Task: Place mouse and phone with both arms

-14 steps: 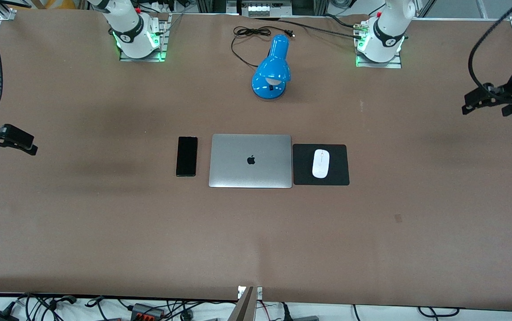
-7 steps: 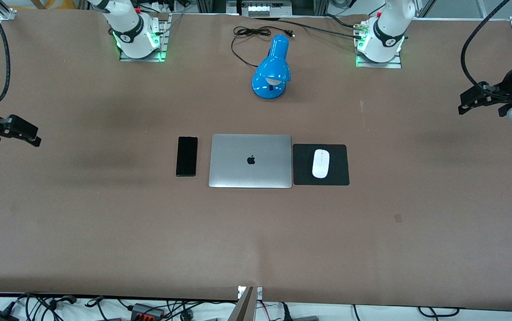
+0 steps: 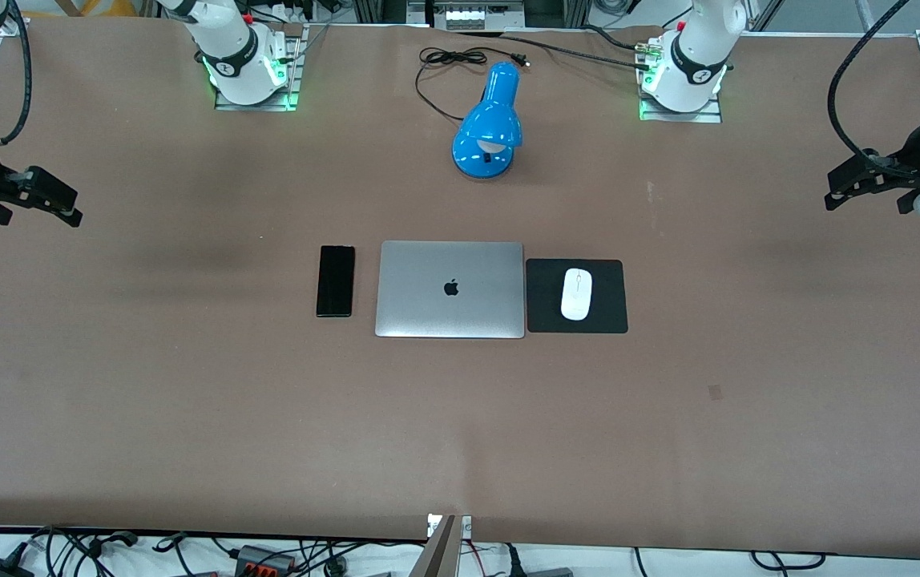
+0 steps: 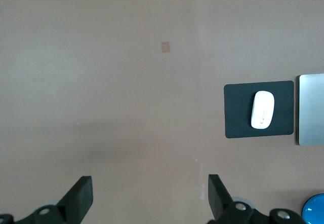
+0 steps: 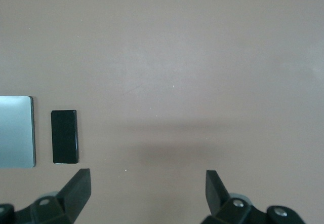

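The white mouse (image 3: 576, 294) lies on a black square pad (image 3: 612, 316) beside the closed silver laptop (image 3: 449, 289), toward the left arm's end. It also shows in the left wrist view (image 4: 262, 109). The black phone (image 3: 336, 281) lies flat beside the laptop, toward the right arm's end, and shows in the right wrist view (image 5: 65, 136). My left gripper (image 3: 837, 195) is open and empty, high over the bare table at the left arm's end. My right gripper (image 3: 69, 210) is open and empty, high over the bare table at the right arm's end.
A blue desk lamp (image 3: 490, 124) with a black cord (image 3: 436, 76) lies farther from the front camera than the laptop, between the two arm bases. Brown table surface (image 3: 460, 425) stretches around the row of things.
My right gripper has moved away from the front camera and slightly toward the middle. My left gripper has hardly moved. Phone, laptop and mouse have not moved.
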